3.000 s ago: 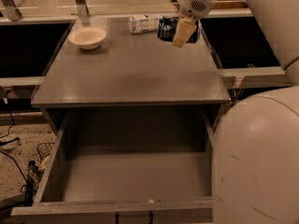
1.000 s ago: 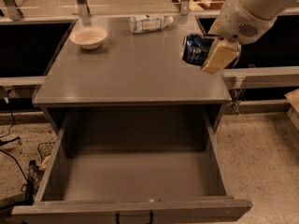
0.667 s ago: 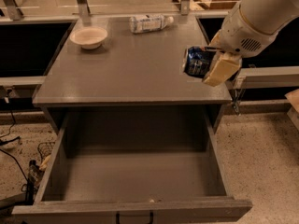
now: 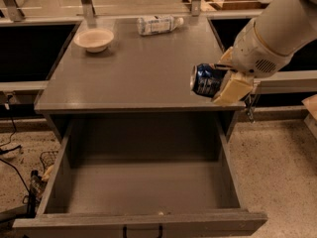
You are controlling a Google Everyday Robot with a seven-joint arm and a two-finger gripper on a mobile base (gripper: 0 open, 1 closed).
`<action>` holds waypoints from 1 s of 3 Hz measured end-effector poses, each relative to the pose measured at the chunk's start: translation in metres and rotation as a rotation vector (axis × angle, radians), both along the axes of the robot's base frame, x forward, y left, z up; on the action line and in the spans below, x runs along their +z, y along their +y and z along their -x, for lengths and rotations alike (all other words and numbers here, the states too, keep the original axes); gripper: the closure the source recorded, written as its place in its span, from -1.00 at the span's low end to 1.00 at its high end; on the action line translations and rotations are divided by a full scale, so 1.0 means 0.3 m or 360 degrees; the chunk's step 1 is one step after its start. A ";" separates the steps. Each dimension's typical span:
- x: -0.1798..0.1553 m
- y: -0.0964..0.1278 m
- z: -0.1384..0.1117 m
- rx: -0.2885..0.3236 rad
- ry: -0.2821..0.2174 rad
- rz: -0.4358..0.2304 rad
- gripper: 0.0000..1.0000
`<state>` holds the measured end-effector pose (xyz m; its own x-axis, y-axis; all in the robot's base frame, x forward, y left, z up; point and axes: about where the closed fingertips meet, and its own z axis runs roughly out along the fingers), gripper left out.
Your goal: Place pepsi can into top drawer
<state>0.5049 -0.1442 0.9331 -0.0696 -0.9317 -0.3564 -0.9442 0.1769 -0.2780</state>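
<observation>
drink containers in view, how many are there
2. The pepsi can is clamped in the gripper, above the front right edge of the tabletop. A plastic bottle lies on its side at the back. None shows in the open top drawer.

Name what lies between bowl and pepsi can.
Camera view: only bare cabinet top. The gripper holds the pepsi can above its front edge.

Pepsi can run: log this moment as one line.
claw: shut on pepsi can, over front-right corner of cabinet top | top drawer: open | can: not yet in drawer
</observation>
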 end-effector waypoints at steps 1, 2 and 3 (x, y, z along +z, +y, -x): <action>-0.047 0.024 0.054 0.0027 0.0031 -0.0039 1.00; -0.170 0.096 0.092 0.0061 0.0119 -0.0068 1.00; -0.262 0.133 0.102 0.0065 0.0186 -0.0074 1.00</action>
